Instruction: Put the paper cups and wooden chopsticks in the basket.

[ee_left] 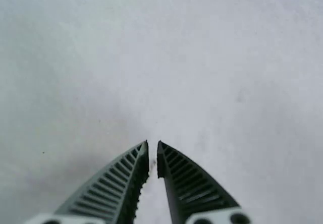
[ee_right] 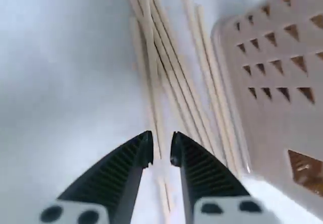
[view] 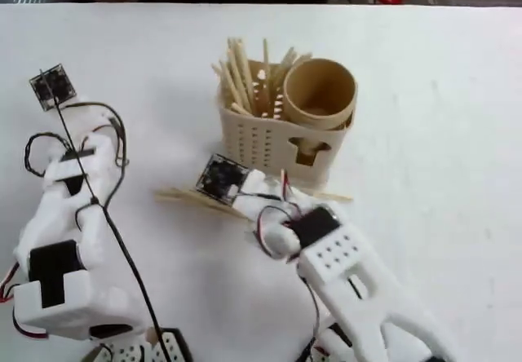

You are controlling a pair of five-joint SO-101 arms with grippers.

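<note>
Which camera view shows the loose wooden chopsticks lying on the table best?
The right wrist view: the loose chopsticks lie as separate sticks beside the basket wall, ahead of the right gripper. In the high view the right arm covers their middle, with ends visible on both sides. The left wrist view faces the table.

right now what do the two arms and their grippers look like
Both are white plastic with black motor blocks. The left arm carries looping black cables; the right arm has a plate dotted with holes and red and black wires. The left gripper and right gripper have dark, ribbed fingers tapering to points.
</note>
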